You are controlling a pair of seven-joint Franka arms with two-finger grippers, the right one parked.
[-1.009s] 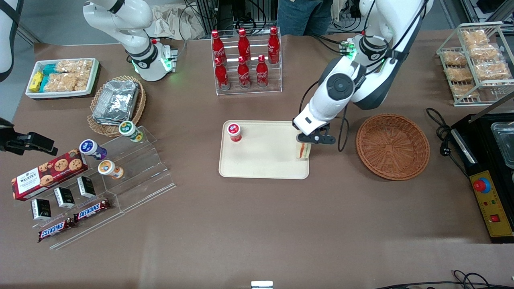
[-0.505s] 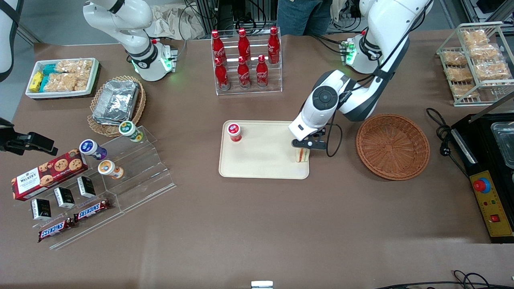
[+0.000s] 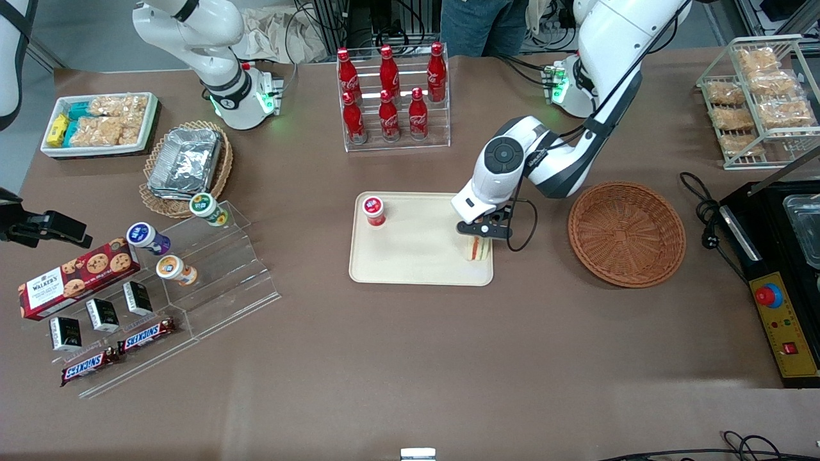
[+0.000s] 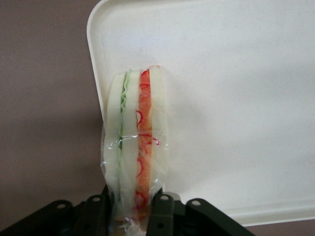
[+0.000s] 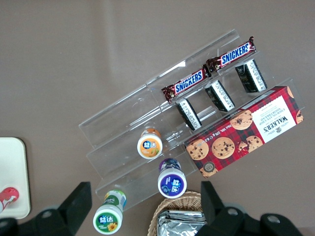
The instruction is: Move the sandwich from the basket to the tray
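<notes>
Brown table [image 3: 410,358] with tray [image 3: 416,269], basket [image 3: 626,234].

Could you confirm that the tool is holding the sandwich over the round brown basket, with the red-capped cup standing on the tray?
Not quite: the tool holds the sandwich over the tray, not the basket, as the front view shows. The red-capped cup does stand on the tray.
</notes>
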